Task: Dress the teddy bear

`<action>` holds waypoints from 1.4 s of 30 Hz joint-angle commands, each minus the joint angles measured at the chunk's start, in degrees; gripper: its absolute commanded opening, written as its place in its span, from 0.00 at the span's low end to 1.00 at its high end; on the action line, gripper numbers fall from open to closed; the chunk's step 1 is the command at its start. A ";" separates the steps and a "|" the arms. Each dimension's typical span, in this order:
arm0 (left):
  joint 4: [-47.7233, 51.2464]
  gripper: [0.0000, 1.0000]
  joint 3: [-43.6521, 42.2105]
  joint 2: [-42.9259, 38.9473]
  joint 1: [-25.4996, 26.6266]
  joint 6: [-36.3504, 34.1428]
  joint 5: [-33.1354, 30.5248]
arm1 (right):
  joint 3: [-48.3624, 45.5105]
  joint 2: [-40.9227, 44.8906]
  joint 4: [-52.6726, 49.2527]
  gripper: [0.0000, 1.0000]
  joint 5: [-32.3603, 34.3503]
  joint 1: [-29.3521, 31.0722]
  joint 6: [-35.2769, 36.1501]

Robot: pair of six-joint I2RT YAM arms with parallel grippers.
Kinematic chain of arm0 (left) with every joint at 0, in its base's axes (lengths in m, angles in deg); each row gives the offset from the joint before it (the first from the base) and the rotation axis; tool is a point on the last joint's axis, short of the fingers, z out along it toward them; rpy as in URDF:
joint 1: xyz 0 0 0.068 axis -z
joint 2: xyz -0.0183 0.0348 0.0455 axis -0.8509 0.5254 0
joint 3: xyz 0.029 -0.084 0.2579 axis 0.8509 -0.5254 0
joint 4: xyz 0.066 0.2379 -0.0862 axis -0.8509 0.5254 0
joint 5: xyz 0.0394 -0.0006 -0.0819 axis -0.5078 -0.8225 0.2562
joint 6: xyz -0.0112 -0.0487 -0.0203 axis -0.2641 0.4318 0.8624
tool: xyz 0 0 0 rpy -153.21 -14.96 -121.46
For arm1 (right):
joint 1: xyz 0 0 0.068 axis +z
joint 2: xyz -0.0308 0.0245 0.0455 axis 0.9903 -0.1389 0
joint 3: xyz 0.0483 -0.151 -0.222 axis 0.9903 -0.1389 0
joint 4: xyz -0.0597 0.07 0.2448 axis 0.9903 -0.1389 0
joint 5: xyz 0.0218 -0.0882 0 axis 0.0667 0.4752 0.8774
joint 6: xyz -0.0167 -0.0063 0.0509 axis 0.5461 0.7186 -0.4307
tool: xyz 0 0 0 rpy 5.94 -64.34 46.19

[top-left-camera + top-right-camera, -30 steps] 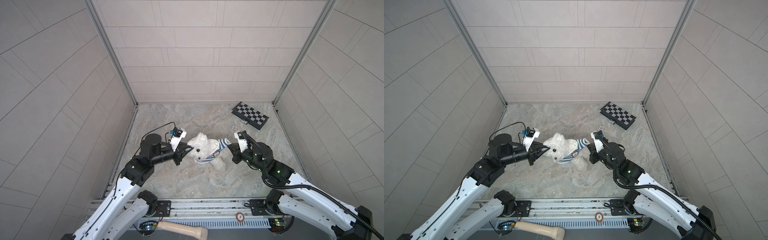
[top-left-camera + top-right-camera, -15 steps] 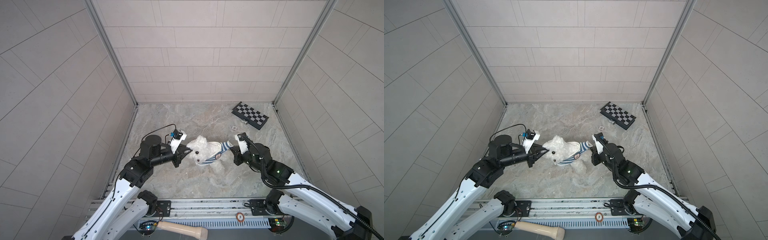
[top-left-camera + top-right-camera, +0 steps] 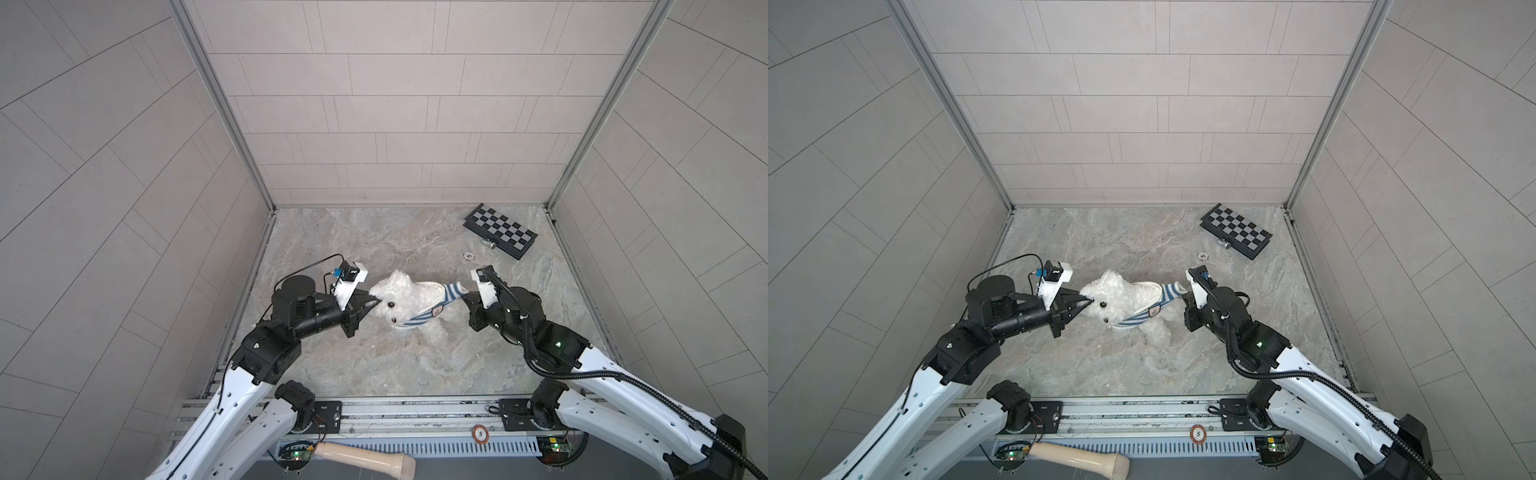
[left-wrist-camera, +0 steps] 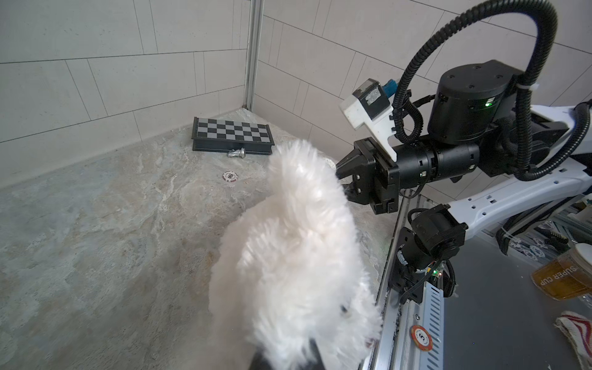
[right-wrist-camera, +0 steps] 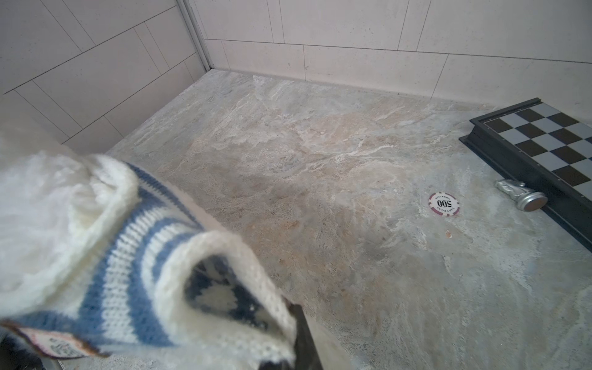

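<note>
Teddy bear (image 3: 401,297) at the middle of the table (image 3: 374,365), held between both grippers. The left gripper (image 3: 375,304) pinches fur at the bear's head. The right gripper (image 3: 464,298) pinches the striped shirt (image 3: 452,292), which sits partly around the bear.

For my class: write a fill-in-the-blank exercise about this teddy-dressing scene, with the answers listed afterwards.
1. The left claw is ____ (open or shut) on the teddy bear.
2. The sweater held by the right claw has white and ____ stripes.
3. The poker chip reads ____.
4. The silver chess piece lies beside the checkered ____.
Answers: shut, blue, 500, chessboard.
</note>
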State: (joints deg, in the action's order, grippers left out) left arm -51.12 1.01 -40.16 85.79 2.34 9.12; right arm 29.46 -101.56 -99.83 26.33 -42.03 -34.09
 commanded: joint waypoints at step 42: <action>-25.95 0.00 2.75 -1.87 -3.84 20.03 8.54 | -1.84 9.77 20.52 0.13 -2.95 15.83 2.37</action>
State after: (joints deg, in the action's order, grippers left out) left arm -67.91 0.74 -41.39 82.27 17.53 15.26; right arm 27.34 -89.50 -85.03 25.69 -26.40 -29.09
